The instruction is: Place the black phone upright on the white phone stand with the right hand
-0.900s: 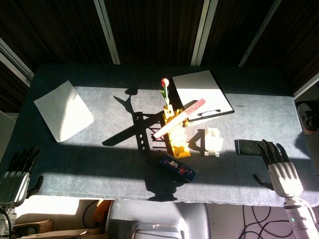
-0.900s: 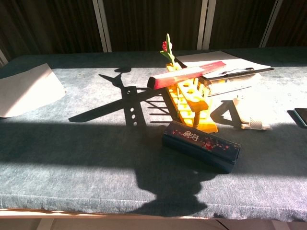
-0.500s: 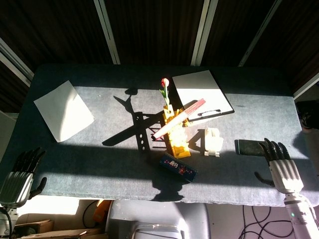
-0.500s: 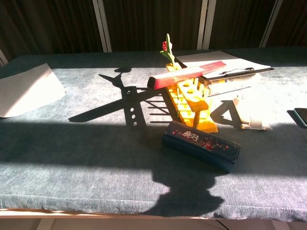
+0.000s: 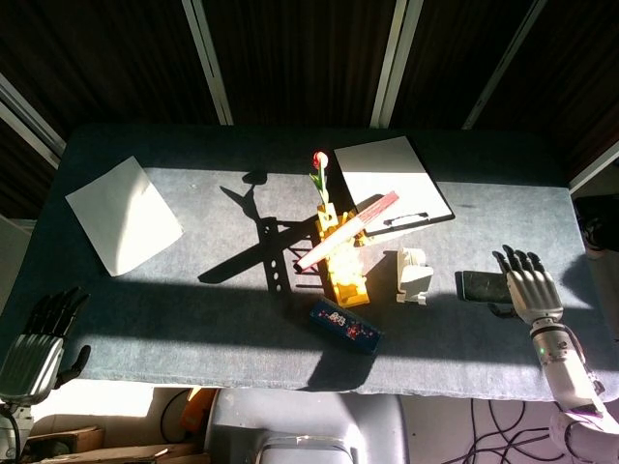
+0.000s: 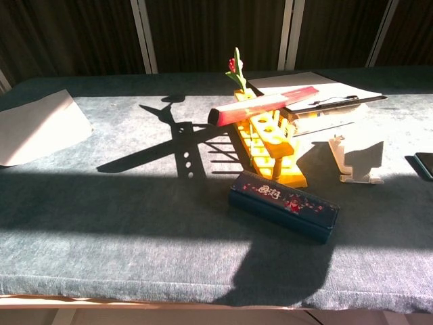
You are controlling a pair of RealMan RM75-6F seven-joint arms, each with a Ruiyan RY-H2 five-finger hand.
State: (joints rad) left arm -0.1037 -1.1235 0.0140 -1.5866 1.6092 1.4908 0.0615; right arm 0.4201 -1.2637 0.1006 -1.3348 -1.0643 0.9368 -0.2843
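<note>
Fingers (image 5: 518, 261) of the right hand (image 5: 530, 288) spread apart, holding nothing, just beside the black phone (image 5: 481, 286).

I've got the flat black phone (image 5: 480, 286) lying face-up near the table's right edge. The small white plastic phone stand (image 5: 414, 275) sits upright and empty, just beside it.

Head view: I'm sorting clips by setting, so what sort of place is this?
Probably an indoor desk or test table by a sunny window: a clipboard with paper, a loose sheet and a phone stand lie on a grey cloth.
</note>
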